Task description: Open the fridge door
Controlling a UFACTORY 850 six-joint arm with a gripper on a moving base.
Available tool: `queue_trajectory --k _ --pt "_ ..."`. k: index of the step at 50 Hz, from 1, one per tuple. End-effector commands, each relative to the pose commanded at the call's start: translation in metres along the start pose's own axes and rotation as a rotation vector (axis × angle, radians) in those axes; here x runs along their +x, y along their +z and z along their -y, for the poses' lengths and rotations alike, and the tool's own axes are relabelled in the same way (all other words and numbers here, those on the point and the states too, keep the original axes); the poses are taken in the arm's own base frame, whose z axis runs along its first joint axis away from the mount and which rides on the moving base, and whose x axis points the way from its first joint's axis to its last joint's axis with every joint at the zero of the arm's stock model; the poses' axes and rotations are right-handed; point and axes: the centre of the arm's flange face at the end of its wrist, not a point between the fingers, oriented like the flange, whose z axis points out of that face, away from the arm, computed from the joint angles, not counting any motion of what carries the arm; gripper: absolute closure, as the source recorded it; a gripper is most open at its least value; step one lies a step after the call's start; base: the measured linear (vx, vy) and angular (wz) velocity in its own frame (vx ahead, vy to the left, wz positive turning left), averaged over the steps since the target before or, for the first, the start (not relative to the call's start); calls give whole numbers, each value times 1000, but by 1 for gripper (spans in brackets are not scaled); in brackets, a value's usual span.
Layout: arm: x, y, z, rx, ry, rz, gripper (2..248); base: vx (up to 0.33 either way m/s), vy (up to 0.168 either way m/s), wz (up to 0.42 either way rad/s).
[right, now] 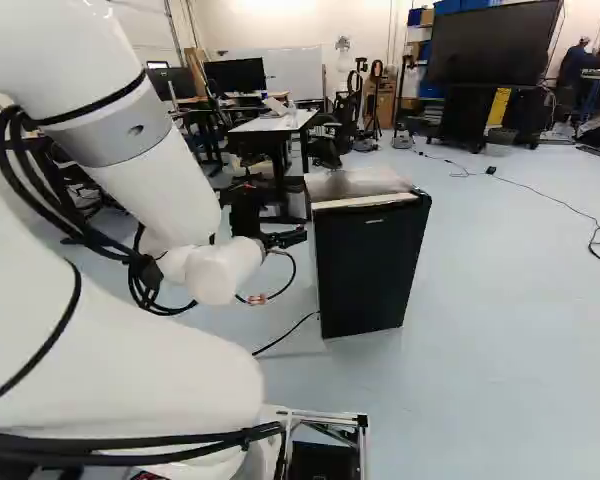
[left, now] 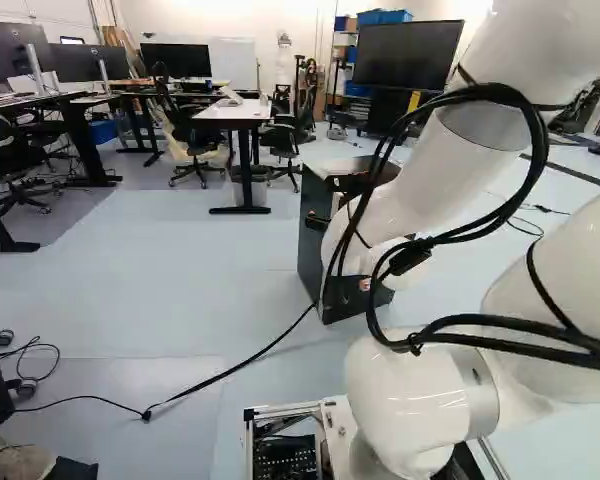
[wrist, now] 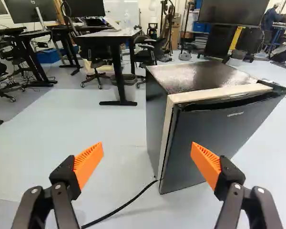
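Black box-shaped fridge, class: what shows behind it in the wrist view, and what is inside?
Beyond the fridge stands a large dark rectangular screen. The fridge's contents cannot be seen: its flat black door covers them.

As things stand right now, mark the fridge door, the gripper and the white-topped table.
Fridge door (wrist: 214, 138): wrist view, on its dark front panel.
Gripper (wrist: 147, 147): wrist view, midway between its open fingertips.
White-topped table (left: 230, 113): left base view, on its top.

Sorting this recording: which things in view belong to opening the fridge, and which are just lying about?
For the job:
- fridge
- fridge door
- gripper

Just about:
- white-topped table
- office chair
- large screen
- black floor cable
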Motion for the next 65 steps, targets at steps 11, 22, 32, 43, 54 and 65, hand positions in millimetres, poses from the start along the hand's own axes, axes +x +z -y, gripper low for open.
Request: queue_trajectory --k 11,22,32,43,54,65 --pt "2 3 -6 -21 8 1 3 0 0 0" --pt "2 4 -14 -57 27 2 3 0 0 0" --pt "3 5 -22 -94 47 2 3 0 0 0" --pt "6 12 -28 -118 60 5 3 0 0 0" --pt "11 24 -33 -133 68 9 3 0 0 0" --pt "17 36 -39 -154 79 11 3 0 0 0"
